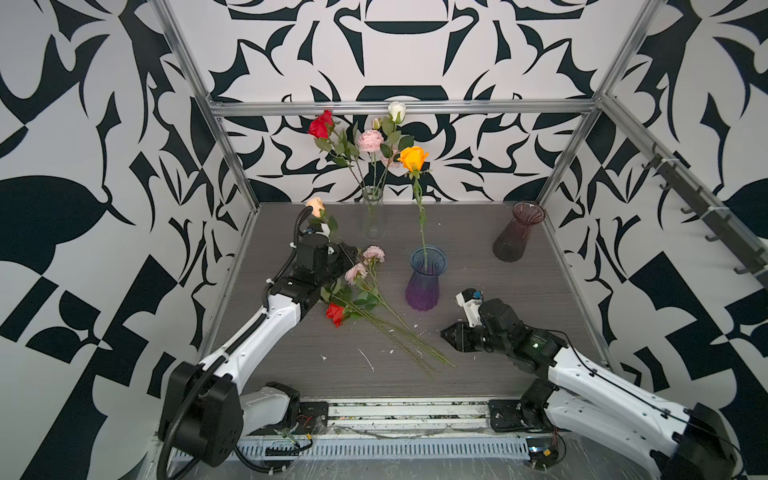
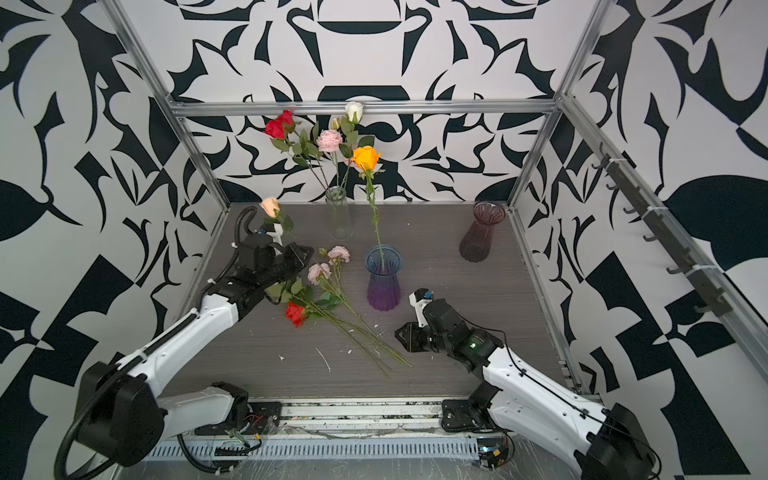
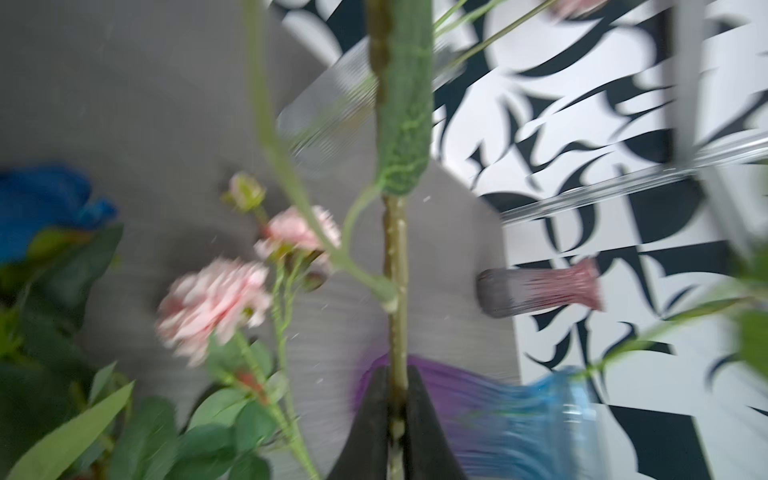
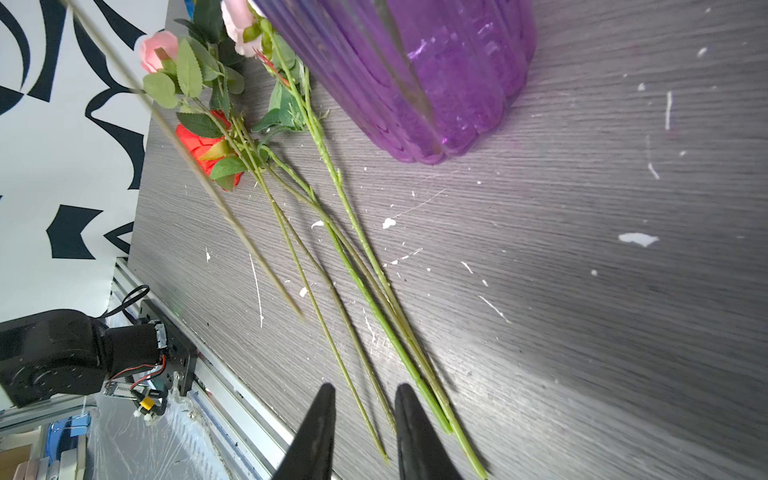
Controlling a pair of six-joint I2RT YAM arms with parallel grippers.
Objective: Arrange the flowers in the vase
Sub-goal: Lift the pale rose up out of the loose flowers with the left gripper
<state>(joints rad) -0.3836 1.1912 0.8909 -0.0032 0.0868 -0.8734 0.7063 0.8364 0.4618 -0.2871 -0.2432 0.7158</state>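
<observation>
My left gripper [image 1: 349, 255] [image 3: 397, 374] is shut on the green stem [image 3: 395, 257] of a peach rose [image 1: 316, 205], lifted over the table's left side. More flowers lie on the table: two pale pink blooms [image 1: 374, 252], a red rose [image 1: 336, 313] and a blue rose [image 3: 45, 208], with their stems [image 4: 365, 266] fanning toward my right gripper [image 1: 445, 334] [image 4: 363, 395]. That gripper is open and low over the stem ends, holding nothing. The blue-and-purple vase [image 1: 426, 278] holds an orange rose [image 1: 413, 158]. A clear vase [image 1: 372, 216] at the back holds red, white and pink flowers.
A dark pink vase [image 1: 517, 232] stands at the back right with nothing in it. Metal frame posts [image 1: 232, 166] and patterned walls close in the table's sides and back. White flecks dot the grey tabletop [image 1: 519, 332].
</observation>
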